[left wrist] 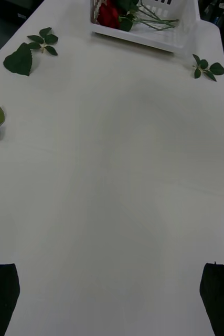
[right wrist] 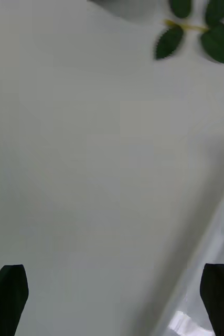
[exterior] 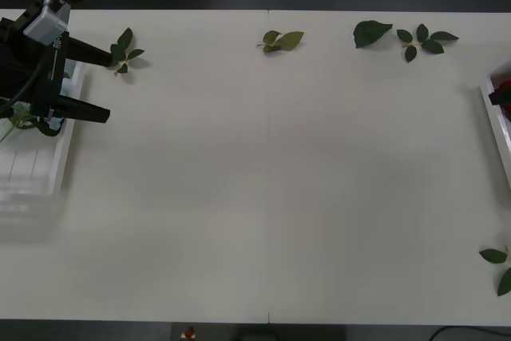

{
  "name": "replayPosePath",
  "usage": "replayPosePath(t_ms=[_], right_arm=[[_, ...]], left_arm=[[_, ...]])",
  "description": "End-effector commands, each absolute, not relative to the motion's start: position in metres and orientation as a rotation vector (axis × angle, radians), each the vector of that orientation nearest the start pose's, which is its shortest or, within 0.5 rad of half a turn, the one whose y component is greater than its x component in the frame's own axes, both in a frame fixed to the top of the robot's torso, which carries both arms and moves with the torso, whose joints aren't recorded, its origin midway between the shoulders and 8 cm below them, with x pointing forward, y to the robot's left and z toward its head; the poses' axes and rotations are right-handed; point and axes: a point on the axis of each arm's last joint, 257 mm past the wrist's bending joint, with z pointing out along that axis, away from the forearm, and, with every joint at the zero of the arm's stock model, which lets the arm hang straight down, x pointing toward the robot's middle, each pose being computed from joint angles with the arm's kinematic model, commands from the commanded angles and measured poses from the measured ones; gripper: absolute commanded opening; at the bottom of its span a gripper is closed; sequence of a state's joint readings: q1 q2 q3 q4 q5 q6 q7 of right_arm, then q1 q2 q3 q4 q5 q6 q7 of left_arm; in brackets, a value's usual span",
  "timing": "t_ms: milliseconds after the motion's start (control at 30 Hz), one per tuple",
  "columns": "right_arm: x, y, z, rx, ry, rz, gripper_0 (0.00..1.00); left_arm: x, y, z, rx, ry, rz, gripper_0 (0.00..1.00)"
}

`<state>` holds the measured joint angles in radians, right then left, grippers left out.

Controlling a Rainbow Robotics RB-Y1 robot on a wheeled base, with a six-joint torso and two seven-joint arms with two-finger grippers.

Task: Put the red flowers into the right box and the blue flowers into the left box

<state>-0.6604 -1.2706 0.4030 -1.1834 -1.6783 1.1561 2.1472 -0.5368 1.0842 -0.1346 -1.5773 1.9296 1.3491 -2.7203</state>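
The left box (exterior: pixel 36 167) lies under the left hand (exterior: pixel 104 85), fingers spread, empty.

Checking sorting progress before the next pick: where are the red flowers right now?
The red flowers lie inside the right box at the table's right edge; the front view shows a red sliver there.

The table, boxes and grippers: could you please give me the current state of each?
Left gripper: open, empty, over the left box.
Right gripper: open, empty, above bare table.
Left box: holds green stems.
Right box: holds red flowers, lying down.
Table: loose leaf sprigs scattered near its edges.
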Motion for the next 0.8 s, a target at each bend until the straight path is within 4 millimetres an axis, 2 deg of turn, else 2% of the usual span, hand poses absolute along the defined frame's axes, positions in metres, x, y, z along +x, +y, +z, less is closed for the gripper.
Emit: replayPosePath(t_ms=[33, 100, 267, 433, 700, 800], right_arm=[[0.518, -0.390, -0.099, -0.828, 2.296, 0.316, 0.95], [0.514, -0.373, -0.091, -0.915, 2.231, 0.371, 0.95], [0.505, -0.312, -0.075, -1.124, 2.027, 0.531, 0.95], [0.502, -0.264, -0.061, -1.301, 1.874, 0.582, 0.96], [0.499, -0.179, -0.057, -1.447, 1.753, 0.703, 0.95], [0.497, -0.163, -0.056, -1.472, 1.727, 0.729, 0.95]], left_arm=[[0.448, 0.215, -0.053, 1.507, 1.632, -0.514, 1.00], [0.448, 0.215, -0.053, 1.507, 1.632, -0.514, 1.00], [0.448, 0.215, -0.053, 1.507, 1.632, -0.514, 1.00], [0.448, 0.215, -0.053, 1.507, 1.632, -0.514, 1.00], [0.448, 0.215, -0.053, 1.507, 1.632, -0.514, 1.00], [0.448, 0.215, -0.053, 1.507, 1.632, -0.514, 1.00]])
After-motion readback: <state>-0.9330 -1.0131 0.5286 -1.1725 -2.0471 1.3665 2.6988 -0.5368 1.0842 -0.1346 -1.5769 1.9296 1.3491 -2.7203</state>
